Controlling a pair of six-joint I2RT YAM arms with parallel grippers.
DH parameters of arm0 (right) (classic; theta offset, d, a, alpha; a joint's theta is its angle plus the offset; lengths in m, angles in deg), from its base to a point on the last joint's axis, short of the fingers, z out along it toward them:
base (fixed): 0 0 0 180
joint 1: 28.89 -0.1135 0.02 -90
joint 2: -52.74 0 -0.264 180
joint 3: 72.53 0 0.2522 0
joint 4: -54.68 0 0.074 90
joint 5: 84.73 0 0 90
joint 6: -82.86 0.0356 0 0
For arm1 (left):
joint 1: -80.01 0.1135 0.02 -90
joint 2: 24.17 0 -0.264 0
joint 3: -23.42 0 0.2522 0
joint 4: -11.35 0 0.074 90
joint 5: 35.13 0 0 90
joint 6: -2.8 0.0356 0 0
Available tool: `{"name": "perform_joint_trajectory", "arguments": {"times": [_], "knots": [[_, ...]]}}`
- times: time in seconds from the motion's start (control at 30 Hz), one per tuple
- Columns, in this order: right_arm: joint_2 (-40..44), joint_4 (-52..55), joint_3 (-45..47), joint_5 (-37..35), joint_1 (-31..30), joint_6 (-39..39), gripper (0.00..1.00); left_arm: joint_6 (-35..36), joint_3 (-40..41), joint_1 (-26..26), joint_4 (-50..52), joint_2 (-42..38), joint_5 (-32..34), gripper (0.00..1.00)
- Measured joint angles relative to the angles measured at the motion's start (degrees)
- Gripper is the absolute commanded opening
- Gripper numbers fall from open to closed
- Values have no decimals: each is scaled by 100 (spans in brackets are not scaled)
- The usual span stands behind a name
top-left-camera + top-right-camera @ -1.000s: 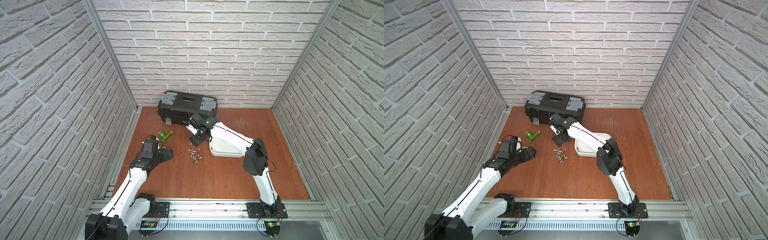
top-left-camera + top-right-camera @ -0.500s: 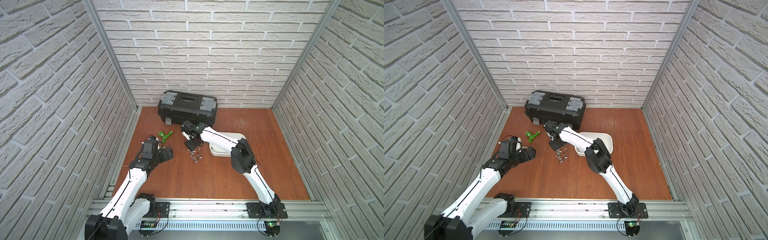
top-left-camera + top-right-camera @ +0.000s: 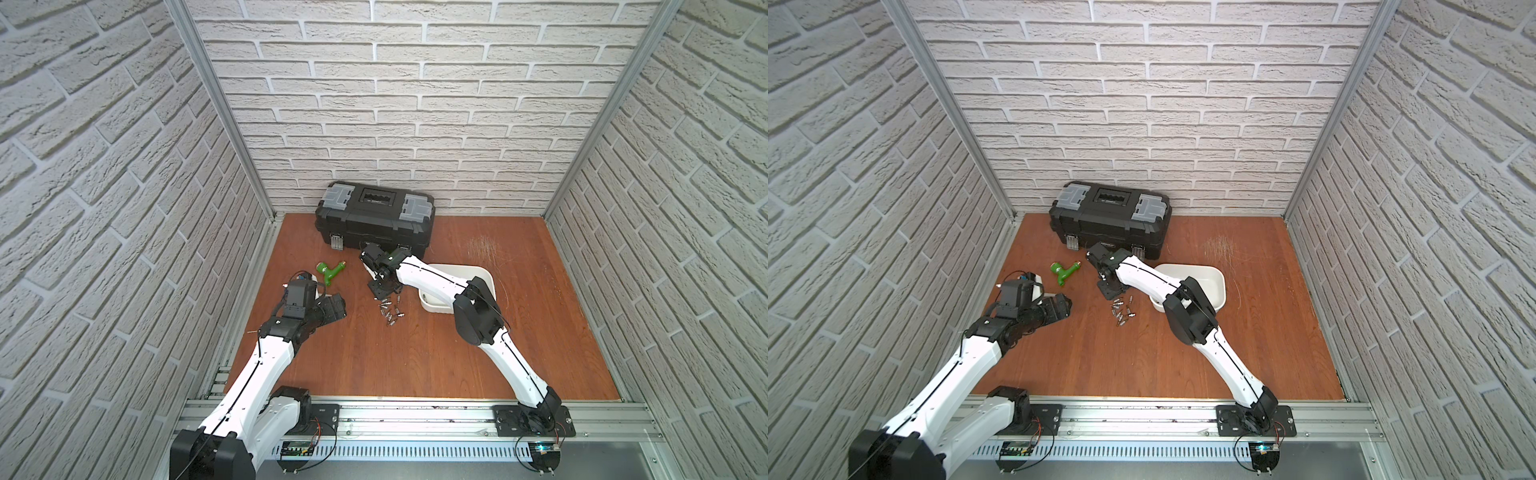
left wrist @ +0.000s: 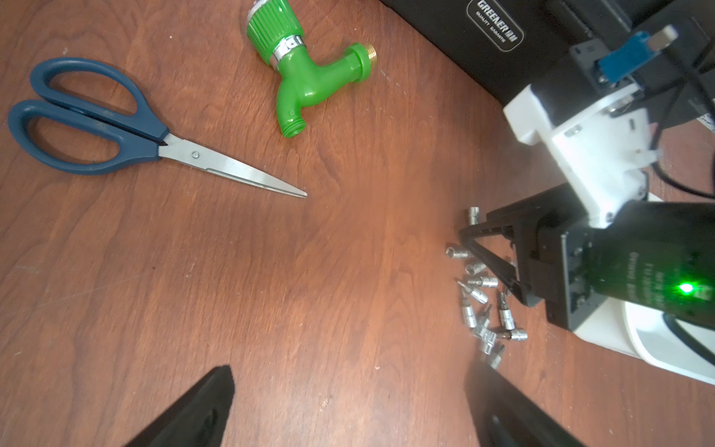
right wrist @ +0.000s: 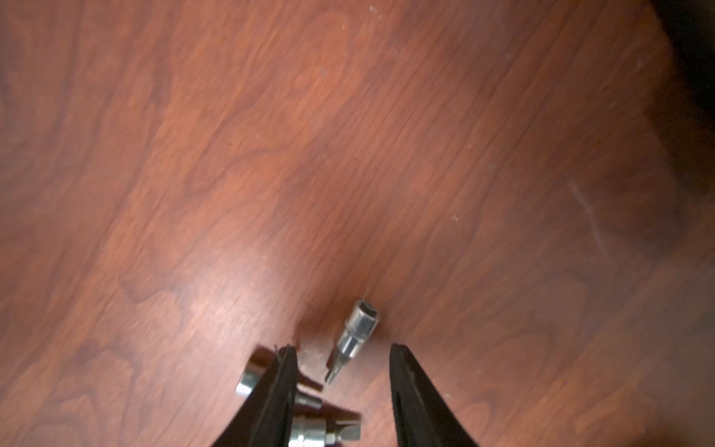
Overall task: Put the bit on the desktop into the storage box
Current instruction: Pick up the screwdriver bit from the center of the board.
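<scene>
Lowered right hand (image 5: 343,348) onto bit pile (image 3: 388,309); closing on one bit (image 5: 358,323) between its jaws, not gripping yet: pickup starting. Left hand (image 4: 348,367) splayed, empty.

Your right arm (image 3: 432,279) stretches forward with the wrist bent down, right gripper (image 5: 343,348) low, jaws a little apart (seemingly clamping nothing; the view is blurred). Your left arm (image 3: 266,361) is bent at the elbow, left gripper (image 4: 352,371) spread wide.

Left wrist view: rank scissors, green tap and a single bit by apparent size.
1. scissors, clearly largest
2. green tap
3. single bit, by far smallest
All lie on the desktop, so nearness does not blur the order.
</scene>
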Motion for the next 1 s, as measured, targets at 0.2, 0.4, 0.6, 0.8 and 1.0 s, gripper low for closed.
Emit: {"name": "perform_joint_trajectory", "arguments": {"times": [0.2,0.4,0.6,0.8,1.0], "knots": [[-31,-85,-7,7,4,81,37,2,0,0,0,0,4,98],[-76,-140,-52,44,11,109,28,2,0,0,0,0,7,98],[-98,-186,-70,61,28,127,21,2,0,-4,0,0,7,98],[-107,-227,-72,55,37,120,13,2,0,-4,0,0,7,98],[-107,-234,-74,50,37,116,10,2,0,-4,-2,13,7,98]]}}
